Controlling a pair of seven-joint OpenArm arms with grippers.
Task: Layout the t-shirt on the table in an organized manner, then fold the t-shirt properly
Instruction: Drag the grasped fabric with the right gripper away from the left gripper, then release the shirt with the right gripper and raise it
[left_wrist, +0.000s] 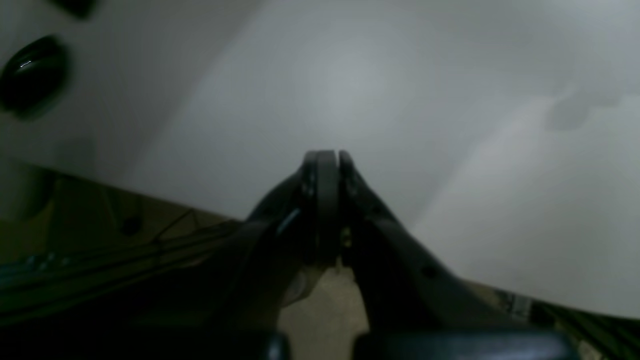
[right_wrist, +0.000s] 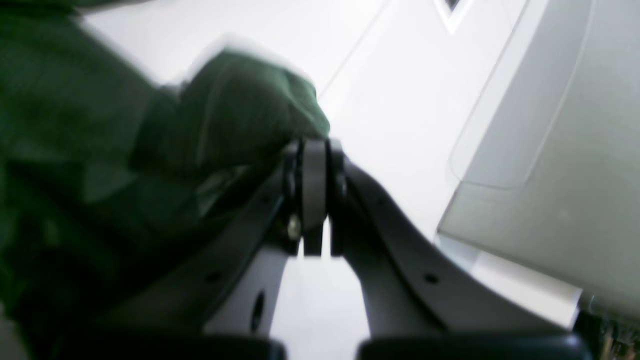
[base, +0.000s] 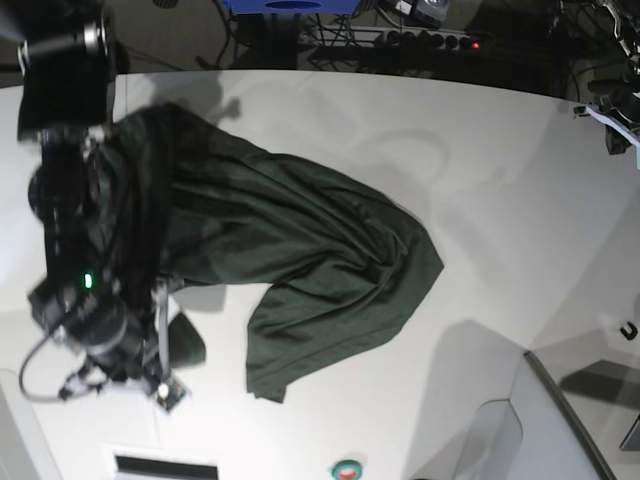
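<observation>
The right gripper (right_wrist: 315, 150) is clenched on a fold of the plain dark green short-sleeved t-shirt (base: 300, 260) — cloth bunches against its left finger in the right wrist view. The left gripper (left_wrist: 327, 157) is clamped shut on nothing, with only a blurred grey surface beyond it.

The shirt lies crumpled on the large smooth white tabletop (base: 480, 200), one end gathered up at the right arm, the rest trailing away from it in loose folds. It looks light, thin and limp, likely to sag and slide easily; a hem or shoulder seam seems the best hold.

Beyond the shirt's trailing end the tabletop lies bare — ample room to spread. The shirt's upper end sits near the table's curved far edge.
</observation>
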